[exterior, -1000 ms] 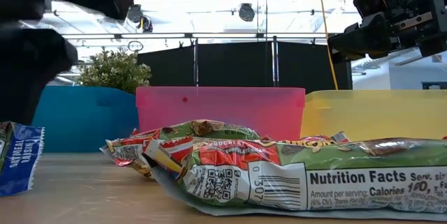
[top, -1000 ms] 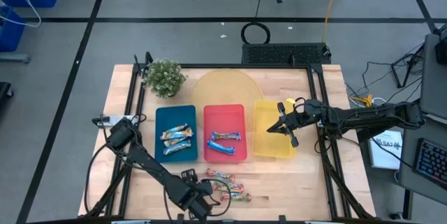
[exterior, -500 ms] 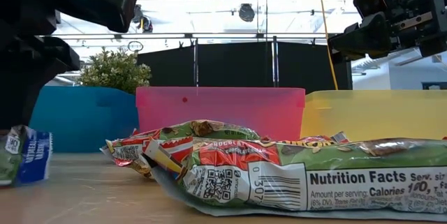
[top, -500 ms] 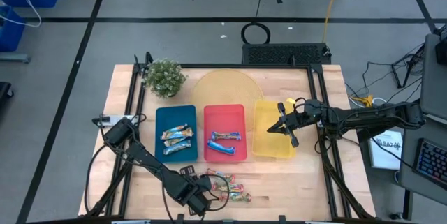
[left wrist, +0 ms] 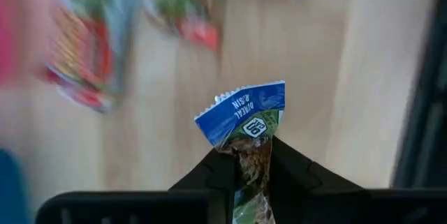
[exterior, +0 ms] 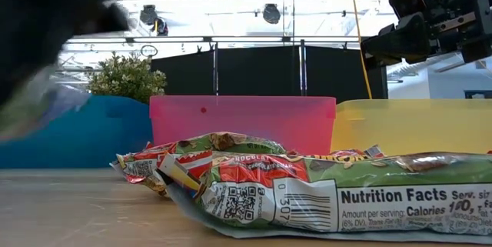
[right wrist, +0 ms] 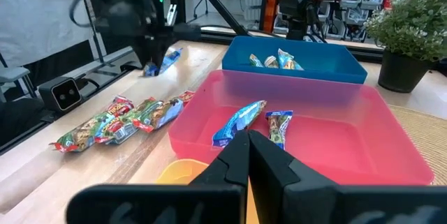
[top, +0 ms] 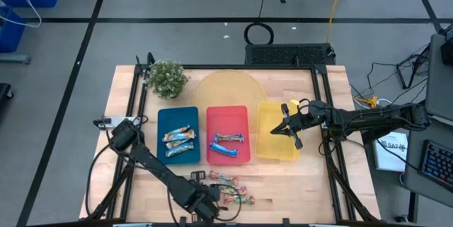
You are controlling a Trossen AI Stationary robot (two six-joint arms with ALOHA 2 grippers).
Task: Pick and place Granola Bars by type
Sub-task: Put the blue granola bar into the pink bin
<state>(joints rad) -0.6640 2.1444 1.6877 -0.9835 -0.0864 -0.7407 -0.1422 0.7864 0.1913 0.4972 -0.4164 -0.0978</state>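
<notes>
A blue-white bar (left wrist: 246, 116) has been lifted off the wood since a moment ago and is pinched between the fingers of the left gripper (top: 200, 197) at the near edge, beside the pile of bars (top: 230, 189). A tray drop is judged next, over the near wall of the red tray (top: 161, 117), where like bars lie. The right gripper (top: 289, 129) hangs with fingers together above the yellow tray (top: 265, 110). Open wood separates pile and trays.
</notes>
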